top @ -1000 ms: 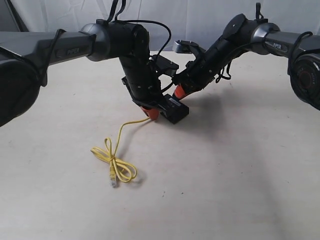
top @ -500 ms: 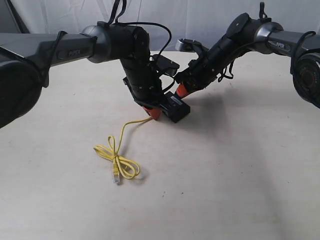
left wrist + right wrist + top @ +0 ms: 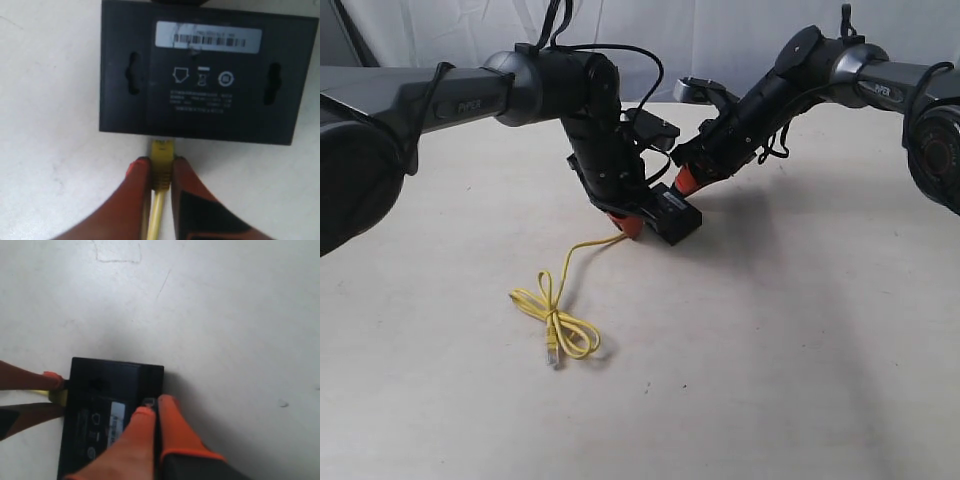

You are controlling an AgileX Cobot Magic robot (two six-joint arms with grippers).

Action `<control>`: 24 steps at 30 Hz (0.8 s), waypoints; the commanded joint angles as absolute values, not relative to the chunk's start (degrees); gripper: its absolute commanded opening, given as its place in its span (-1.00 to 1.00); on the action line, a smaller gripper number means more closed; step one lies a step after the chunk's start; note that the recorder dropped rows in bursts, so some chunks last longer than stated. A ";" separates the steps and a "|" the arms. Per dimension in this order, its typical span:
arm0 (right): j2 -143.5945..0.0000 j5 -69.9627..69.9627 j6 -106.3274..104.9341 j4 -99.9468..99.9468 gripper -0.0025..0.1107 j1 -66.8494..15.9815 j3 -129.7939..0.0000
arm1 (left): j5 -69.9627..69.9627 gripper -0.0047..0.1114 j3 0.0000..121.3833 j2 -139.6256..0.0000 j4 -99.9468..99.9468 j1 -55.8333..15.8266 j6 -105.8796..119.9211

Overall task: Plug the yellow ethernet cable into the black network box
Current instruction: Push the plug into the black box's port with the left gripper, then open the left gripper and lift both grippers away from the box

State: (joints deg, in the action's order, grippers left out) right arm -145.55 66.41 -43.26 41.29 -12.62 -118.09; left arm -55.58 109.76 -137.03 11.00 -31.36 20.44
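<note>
The black network box [image 3: 678, 216] lies flat mid-table, white label [image 3: 208, 37] facing up. My left gripper [image 3: 161, 167] is shut on the yellow ethernet cable's plug [image 3: 162, 150]. The plug's tip meets the box's [image 3: 200, 85] side edge; whether it sits inside a port is hidden. The rest of the yellow ethernet cable [image 3: 556, 318] trails over the table in a tied loop, ending in its free plug [image 3: 552, 356]. My right gripper [image 3: 156, 407] is shut, its orange fingertips [image 3: 170, 412] resting against the opposite edge of the box [image 3: 110, 390]. The left gripper [image 3: 628, 226] is at the box's left, the right gripper [image 3: 684, 182] just behind it.
The pale table [image 3: 800, 330] carries only the box and cable. A white curtain [image 3: 720, 30] hangs behind the table. Both dark arms [image 3: 470, 95] come in from the sides and meet over the table's middle.
The left gripper has edged the plug toward the box, dragging the cable loop slightly to the right. The right gripper has barely moved, staying at the box.
</note>
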 commanded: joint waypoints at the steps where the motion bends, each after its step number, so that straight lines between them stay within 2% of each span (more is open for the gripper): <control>1: -145.40 69.96 -43.53 42.11 -0.97 -11.77 -117.98 | -53.43 -0.92 110.23 -136.61 10.56 -31.53 21.70; 17: -137.71 69.96 -36.15 25.59 -0.97 -8.46 -117.98 | -66.59 -0.92 110.23 -136.61 16.96 -31.53 42.06; 24: -135.61 69.96 -34.78 24.47 -0.97 -8.46 -117.98 | -68.70 -0.90 110.23 -136.61 16.28 -31.53 42.53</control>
State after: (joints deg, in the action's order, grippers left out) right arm -136.58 69.59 -35.47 24.81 -8.68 -118.09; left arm -67.22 110.08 -136.92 16.05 -31.36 42.22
